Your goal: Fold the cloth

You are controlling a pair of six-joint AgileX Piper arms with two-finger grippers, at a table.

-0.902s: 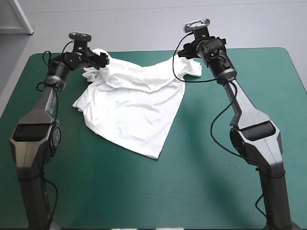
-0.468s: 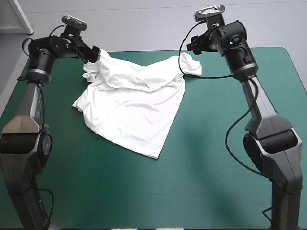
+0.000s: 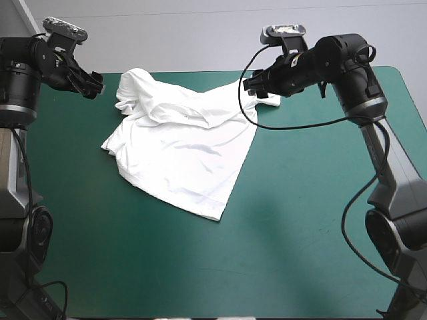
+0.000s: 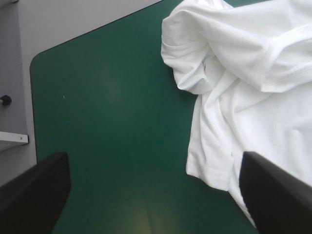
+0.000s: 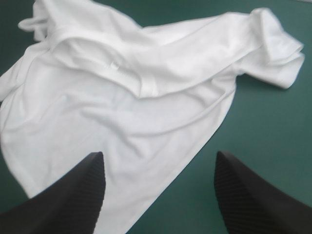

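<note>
Presently: table, teal-green cover, one. T-shirt, white, one: lying rumpled and askew on the cover's far half, far corners bunched, one hem corner pointing nearward. Left gripper: fingers wide apart, empty, raised beside the T-shirt's far-left corner. Right gripper: likewise wide apart, empty, near its far-right corner. Risk: folding over unsmoothed wrinkles would likely trap creases; a pinch at bunched fabric could catch several layers.
</note>
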